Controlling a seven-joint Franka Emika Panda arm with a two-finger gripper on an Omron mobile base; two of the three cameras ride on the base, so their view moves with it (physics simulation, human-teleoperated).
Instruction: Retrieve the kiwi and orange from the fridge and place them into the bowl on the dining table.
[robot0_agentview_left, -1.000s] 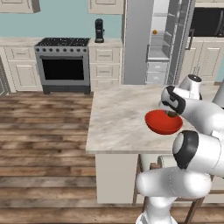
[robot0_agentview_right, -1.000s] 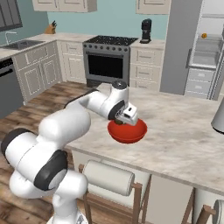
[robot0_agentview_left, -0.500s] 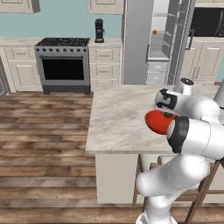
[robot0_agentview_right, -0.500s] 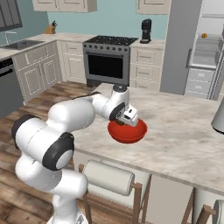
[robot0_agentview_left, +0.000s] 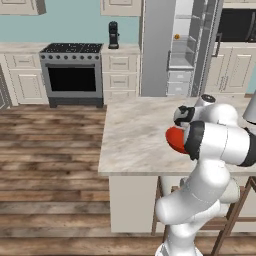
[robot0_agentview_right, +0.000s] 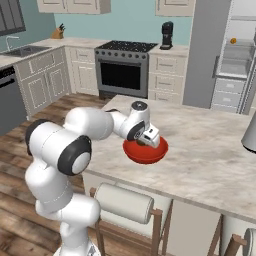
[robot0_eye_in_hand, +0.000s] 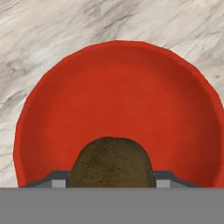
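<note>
My gripper (robot0_eye_in_hand: 111, 179) is shut on the kiwi (robot0_eye_in_hand: 111, 162), a brown fuzzy fruit held just above the red bowl (robot0_eye_in_hand: 113, 87). The bowl (robot0_agentview_right: 145, 152) stands on the dining table (robot0_agentview_right: 210, 145), and the gripper (robot0_agentview_right: 150, 136) hovers over its far side. In the left base view the bowl (robot0_agentview_left: 175, 140) is partly hidden behind my arm, with the gripper (robot0_agentview_left: 182, 116) above it. The orange (robot0_agentview_right: 233, 40) sits on a shelf in the open fridge (robot0_agentview_right: 210, 50); it shows as a small orange (robot0_agentview_left: 176, 36) dot in the fridge (robot0_agentview_left: 160, 50).
A grey vessel (robot0_agentview_right: 250, 132) stands at the table's right edge. Wooden stools (robot0_agentview_right: 125, 205) line the near side of the table. A stove (robot0_agentview_left: 72, 75) and a coffee machine (robot0_agentview_left: 113, 35) are along the back wall.
The arm's elbow has swung up higher above the base. The hand stays over the bowl with the kiwi still in its grip.
</note>
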